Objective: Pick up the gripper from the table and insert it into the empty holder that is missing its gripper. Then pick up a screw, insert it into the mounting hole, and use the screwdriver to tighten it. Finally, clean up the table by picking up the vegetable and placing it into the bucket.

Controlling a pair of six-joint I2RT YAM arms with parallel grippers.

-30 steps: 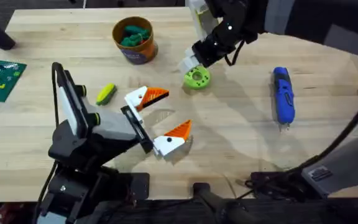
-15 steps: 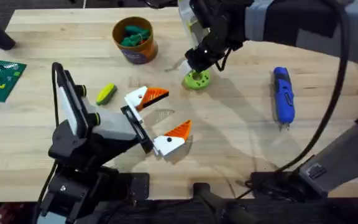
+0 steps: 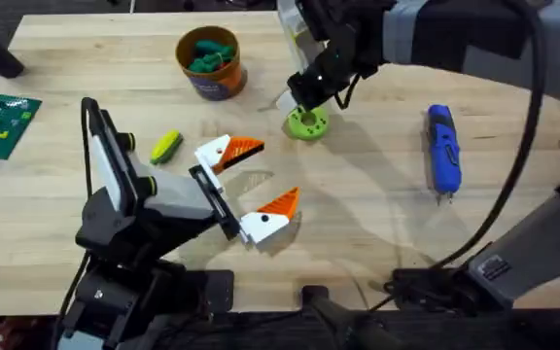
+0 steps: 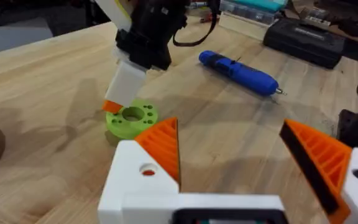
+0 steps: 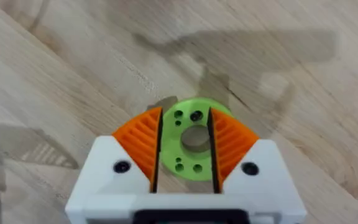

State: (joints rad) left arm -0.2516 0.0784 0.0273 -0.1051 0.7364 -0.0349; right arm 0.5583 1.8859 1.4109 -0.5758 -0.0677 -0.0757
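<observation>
The right end effector [image 5: 184, 163] has come down over the lime-green disc [image 3: 306, 122] at the far middle of the tabletop [image 3: 377, 224], its pads [image 5: 143, 144] now straddling the disc without clearly pinching it. The left end effector [image 3: 244, 187] stays spread and idle. This looks like a grasp on the disc, with the vegetable [image 3: 166, 146] not yet cleared.

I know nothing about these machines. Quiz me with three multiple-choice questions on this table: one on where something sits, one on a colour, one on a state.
1. Where is the right tool?
A. over the lime-green disc
B. over the bucket
C. beside the screwdriver

2. What colour is the screwdriver?
A. red
B. blue
C. white

3. How is the left tool?
A. shut on the vegetable
B. shut, empty
C. open, empty

Answers: 1 A, its pads straddle the disc; 2 B, its body is bright blue; 3 C, its pads stand spread with nothing between.
</observation>
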